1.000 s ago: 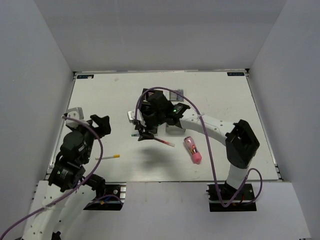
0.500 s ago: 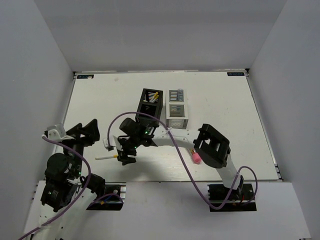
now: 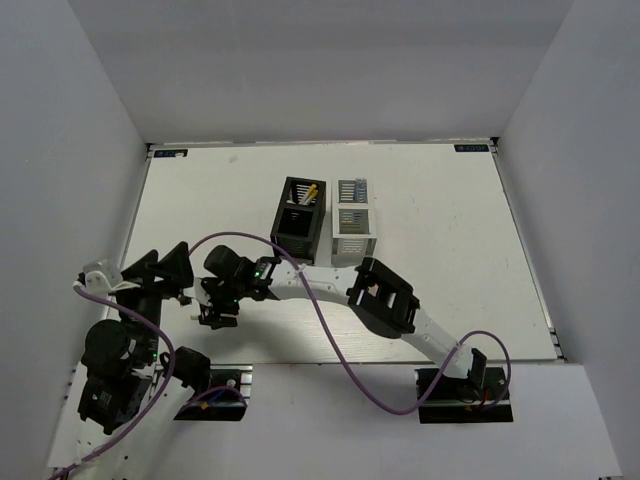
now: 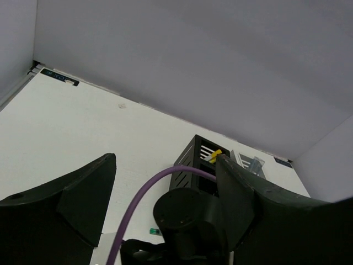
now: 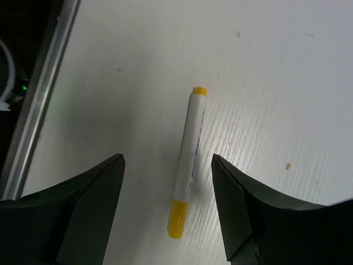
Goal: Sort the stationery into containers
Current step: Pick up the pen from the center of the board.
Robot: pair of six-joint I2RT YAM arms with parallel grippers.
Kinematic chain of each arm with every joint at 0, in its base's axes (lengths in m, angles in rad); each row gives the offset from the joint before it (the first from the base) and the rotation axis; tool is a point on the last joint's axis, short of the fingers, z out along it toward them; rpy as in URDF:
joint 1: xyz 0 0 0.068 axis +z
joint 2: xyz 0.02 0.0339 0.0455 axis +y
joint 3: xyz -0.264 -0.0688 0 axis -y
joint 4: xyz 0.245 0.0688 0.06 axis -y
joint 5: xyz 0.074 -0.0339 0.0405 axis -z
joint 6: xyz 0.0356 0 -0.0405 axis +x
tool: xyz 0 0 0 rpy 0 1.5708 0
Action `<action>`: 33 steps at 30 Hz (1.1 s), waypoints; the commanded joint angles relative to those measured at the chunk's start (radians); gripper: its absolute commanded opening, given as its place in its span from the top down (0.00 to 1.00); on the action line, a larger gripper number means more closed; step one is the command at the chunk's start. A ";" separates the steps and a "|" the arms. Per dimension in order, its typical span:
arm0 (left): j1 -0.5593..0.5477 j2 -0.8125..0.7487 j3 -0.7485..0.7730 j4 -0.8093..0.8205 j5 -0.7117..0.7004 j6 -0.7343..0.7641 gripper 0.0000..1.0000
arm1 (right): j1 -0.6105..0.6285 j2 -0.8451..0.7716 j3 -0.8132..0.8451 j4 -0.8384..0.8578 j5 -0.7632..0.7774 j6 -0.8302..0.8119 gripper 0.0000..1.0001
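A white stick with yellow tips [image 5: 187, 160] lies flat on the table between the fingers of my right gripper [image 5: 168, 159]. That gripper is open, just above the stick and not touching it. In the top view my right gripper [image 3: 215, 310] reaches far to the near left and covers the stick. My left gripper [image 3: 160, 263] is open and empty, raised beside it. The two bins stand mid-table: one black [image 3: 300, 215], one white [image 3: 352, 218]. Another yellow-tipped stick [image 3: 309, 190] stands in the black bin. The pink tube and the pens are hidden.
The right arm's elbow [image 3: 380, 298] lies low across the near middle of the table. Its purple cable [image 3: 320, 320] loops over the front edge. In the left wrist view the black bin [image 4: 190, 160] and a clear tube [image 4: 255, 164] in the white bin show behind the right wrist.
My right arm has swung from beside the bins to the near left and now sits over the white stick. My left arm has drawn back toward the near left corner.
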 commanded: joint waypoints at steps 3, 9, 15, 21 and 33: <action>0.004 -0.004 -0.003 0.005 -0.007 0.003 0.17 | 0.013 0.062 0.074 0.017 0.059 0.016 0.30; 0.014 -0.022 -0.003 0.005 -0.007 0.003 0.16 | 0.011 0.116 0.120 0.022 0.087 -0.003 0.34; 0.014 -0.031 -0.003 0.005 -0.007 0.003 0.16 | 0.011 0.148 0.122 -0.016 0.084 -0.026 0.57; 0.014 -0.051 -0.003 0.005 -0.007 0.003 0.16 | 0.005 0.165 0.110 -0.072 0.062 -0.030 0.87; 0.014 -0.060 -0.003 0.005 -0.007 0.003 0.16 | -0.036 0.016 0.047 -0.138 0.002 -0.026 1.00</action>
